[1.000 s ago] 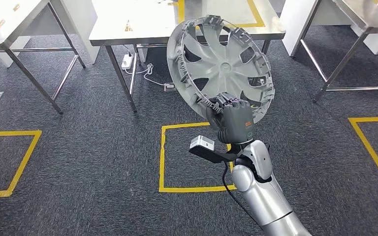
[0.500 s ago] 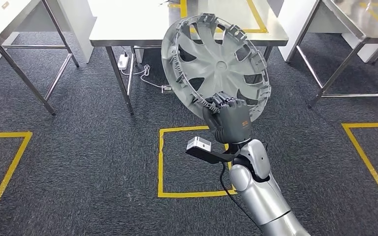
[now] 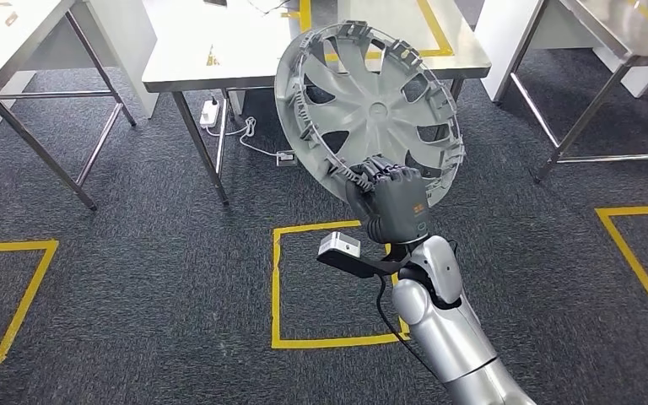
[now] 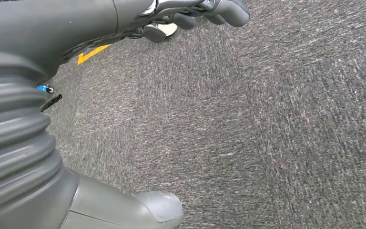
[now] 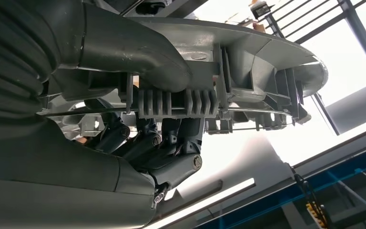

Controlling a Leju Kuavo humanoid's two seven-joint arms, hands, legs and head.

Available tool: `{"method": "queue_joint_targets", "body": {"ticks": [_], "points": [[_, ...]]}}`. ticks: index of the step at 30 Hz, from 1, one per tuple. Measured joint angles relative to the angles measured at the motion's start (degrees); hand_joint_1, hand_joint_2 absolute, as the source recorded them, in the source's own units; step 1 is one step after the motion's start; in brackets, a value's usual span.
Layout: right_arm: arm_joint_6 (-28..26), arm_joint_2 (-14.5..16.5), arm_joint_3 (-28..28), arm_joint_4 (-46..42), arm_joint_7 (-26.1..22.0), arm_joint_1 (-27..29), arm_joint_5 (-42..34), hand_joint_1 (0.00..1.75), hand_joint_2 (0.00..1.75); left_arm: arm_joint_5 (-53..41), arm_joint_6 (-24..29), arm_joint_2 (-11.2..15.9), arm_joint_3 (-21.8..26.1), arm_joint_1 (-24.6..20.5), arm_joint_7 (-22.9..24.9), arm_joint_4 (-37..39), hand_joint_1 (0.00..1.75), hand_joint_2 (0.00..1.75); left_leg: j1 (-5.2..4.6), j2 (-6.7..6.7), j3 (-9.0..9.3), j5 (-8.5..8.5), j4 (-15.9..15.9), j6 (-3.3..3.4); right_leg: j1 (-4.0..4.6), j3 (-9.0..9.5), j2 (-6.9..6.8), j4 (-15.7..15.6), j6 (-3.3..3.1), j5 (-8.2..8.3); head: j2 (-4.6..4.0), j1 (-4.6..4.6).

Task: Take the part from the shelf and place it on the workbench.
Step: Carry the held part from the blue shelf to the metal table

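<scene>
We see our right hand (image 3: 391, 205) gripping a grey plastic wheel cover (image 3: 369, 108) by its lower rim, with the fingers (image 3: 377, 175) hooked over the edge and the thumb on the other side. The wheel cover stands raised in front of us, tilted, its ribbed inner face and clip tabs turned toward our head camera, and it is clear of every surface. From the right wrist we look along the rim (image 5: 248, 62), where the thumb (image 5: 138, 52) presses on one face and the darker fingers (image 5: 171, 143) curl against the other. Beyond the wheel cover stands a steel surface (image 3: 219, 51) with yellow tape lines on its top, and a white power strip (image 3: 211, 110) lies on the carpet beneath it. Yellow tape squares (image 3: 280, 287) mark the dark grey carpet (image 3: 135, 278) below our arm. Our left hand (image 4: 190, 14) hangs over the carpet with its fingers loosely apart and nothing in it.
</scene>
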Motion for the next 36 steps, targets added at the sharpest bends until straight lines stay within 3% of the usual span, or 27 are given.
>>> {"method": "queue_joint_targets", "body": {"ticks": [1,2,4,6,11,12,14,15,16,17,18,20,21,24,27,30,31,32,33,35,36], "points": [[0.0,0.0,0.0,0.0,0.0,0.2,0.0,1.75,1.75,0.0,0.0,0.0,0.0,0.0,0.0,0.0,0.00,1.75,0.12,0.00,-1.34,0.36,1.6,-0.18,-0.03,0.35,0.04,0.0,0.06,-0.31,0.00,0.01],[0.0,0.0,0.0,0.0,0.0,0.3,0.0,1.75,1.75,0.0,0.0,0.0,0.0,0.1,0.0,0.0,0.00,1.75,0.22,0.01,-1.58,1.92,1.0,-0.31,-0.08,0.78,0.09,0.1,0.18,-0.65,0.00,0.00],[0.0,0.0,0.0,0.0,0.1,0.5,0.0,1.75,1.75,0.0,-0.1,0.1,0.0,0.1,0.0,0.0,0.00,1.75,0.40,0.01,0.64,6.81,-5.5,-0.45,-0.25,1.68,0.17,0.3,0.63,-1.50,0.00,0.00],[-0.1,0.0,0.0,-0.1,0.1,0.5,0.0,1.75,1.75,0.0,-0.2,0.1,0.0,-0.1,-0.2,0.0,0.00,1.75,0.37,-0.08,3.27,9.18,-11.5,-0.10,-0.18,2.01,0.32,0.8,1.30,-2.26,0.00,-0.08],[-0.2,0.1,0.0,-0.6,0.1,0.6,0.1,1.75,1.75,0.0,-0.3,0.1,0.0,-0.1,-0.3,0.0,0.00,1.75,0.23,-0.17,4.32,8.31,-13.1,2.28,-0.20,1.59,0.26,2.0,2.92,-3.51,0.00,0.06],[-0.2,0.1,0.0,-0.7,0.1,0.6,0.2,1.75,1.75,0.0,-0.4,0.1,0.0,-0.1,-0.3,0.0,0.00,1.75,0.31,-0.16,4.52,8.21,-13.2,2.67,-0.25,0.51,0.18,4.2,3.20,-4.56,0.00,0.08],[-0.2,0.1,0.0,-0.8,0.0,0.7,0.2,1.75,1.75,0.0,-0.4,0.1,0.0,-0.2,-0.3,0.0,0.00,1.75,0.26,-0.14,4.77,7.88,-13.2,3.15,-0.27,-3.59,0.08,11.5,3.54,-7.44,0.00,0.14],[-0.2,0.1,0.1,-0.8,0.0,0.8,0.2,1.75,1.75,0.0,-0.4,0.1,0.0,-0.1,-0.3,0.0,0.00,1.75,0.20,-0.14,4.94,7.70,-13.2,3.27,-0.27,-5.89,0.08,15.2,3.59,-8.42,0.00,0.14],[-0.2,0.1,0.1,-0.8,0.1,0.9,0.2,1.75,1.75,0.0,-0.4,0.1,0.0,-0.1,-0.3,0.0,0.00,1.75,0.15,-0.16,5.17,7.50,-13.2,3.33,-0.26,-7.51,0.08,17.4,3.54,-8.40,0.00,0.14],[-0.2,0.1,0.1,-0.8,0.1,1.1,0.2,1.75,1.75,0.0,-0.4,0.1,0.0,-0.1,-0.3,0.0,0.00,1.75,0.11,-0.20,5.48,7.26,-13.2,3.33,-0.23,-8.09,0.08,17.3,3.37,-7.21,0.00,0.14],[-0.2,0.1,0.1,-0.8,0.2,1.2,0.2,1.75,1.75,0.0,-0.4,0.1,0.0,-0.1,-0.3,0.0,0.00,1.75,0.06,-0.25,5.88,6.99,-13.2,3.28,-0.17,-7.51,0.08,15.0,3.08,-5.00,0.00,0.15],[-0.2,0.1,0.1,-1.0,0.2,1.2,0.3,1.75,1.75,-0.1,-0.4,0.0,0.0,-0.1,-0.2,0.0,0.00,1.75,-0.10,-0.33,6.65,6.41,-13.2,3.00,0.20,-4.35,0.03,7.0,2.19,-0.43,0.00,0.12],[-0.3,0.1,0.1,-1.3,0.2,1.3,0.4,1.75,1.75,-0.2,-0.4,0.0,0.0,-0.1,-0.2,0.0,0.00,1.75,-0.18,-0.35,6.86,6.15,-13.2,2.76,0.42,-2.92,-0.02,3.8,1.82,0.69,0.00,0.10],[-0.4,0.1,0.0,-2.2,0.3,1.6,0.6,1.75,1.75,-0.4,-0.5,0.0,0.0,-0.2,0.0,0.0,0.00,1.75,-0.25,-0.29,7.14,5.73,-13.5,1.82,0.78,-1.55,0.04,1.0,1.20,0.56,0.00,0.06],[-0.4,0.0,-0.1,-2.9,0.4,2.1,0.6,1.75,1.75,-0.7,-0.5,-0.1,0.0,-0.3,0.0,0.0,0.00,1.75,-0.22,-0.10,6.57,4.51,-11.6,0.90,0.15,-0.47,0.13,0.1,0.49,0.50,0.00,-0.08],[-0.4,0.0,-0.2,-3.1,0.3,2.3,0.6,1.75,1.75,-0.9,-0.5,0.0,0.0,-0.4,0.1,0.0,0.00,1.75,0.12,-0.07,0.96,0.70,-1.6,0.14,-0.08,0.36,0.12,-0.1,-0.07,-0.04,0.00,-0.22],[-0.4,0.0,-0.2,-3.1,0.3,2.4,0.6,1.75,1.75,-0.9,-0.5,0.0,0.0,-0.3,0.1,0.0,0.00,1.75,0.25,-0.06,-0.85,0.33,1.1,-0.08,-0.10,0.65,0.15,-0.1,-0.08,-0.30,0.00,-0.22],[-0.3,-0.1,-0.2,-3.1,0.3,2.6,0.6,1.75,1.75,-0.9,-0.5,0.0,0.0,-0.3,0.1,0.0,0.00,1.75,0.37,-0.06,-1.74,1.10,1.9,-0.26,-0.15,1.01,0.20,-0.1,0.01,-0.60,0.00,-0.22],[-0.3,-0.1,-0.2,-3.1,0.2,2.7,0.6,1.75,1.75,-0.9,-0.5,0.0,0.0,-0.3,0.1,0.0,0.00,1.75,0.49,-0.04,-1.46,2.96,0.4,-0.40,-0.23,1.44,0.26,0.0,0.17,-0.93,0.00,-0.22],[-0.2,-0.1,-0.2,-3.1,0.1,2.8,0.6,1.75,1.75,-0.9,-0.5,0.0,0.0,-0.3,0.1,0.0,0.00,1.75,0.72,-0.02,1.31,7.63,-6.9,-0.59,-0.38,2.30,0.34,0.2,0.74,-1.79,0.00,-0.24],[-0.2,-0.1,-0.2,-3.1,0.0,2.7,0.6,1.75,1.75,-0.9,-0.5,0.0,0.0,-0.3,0.1,0.0,0.00,1.75,0.76,-0.03,2.76,8.86,-10.2,-0.40,-0.35,2.48,0.39,0.5,1.12,-2.23,0.00,-0.31]]}}
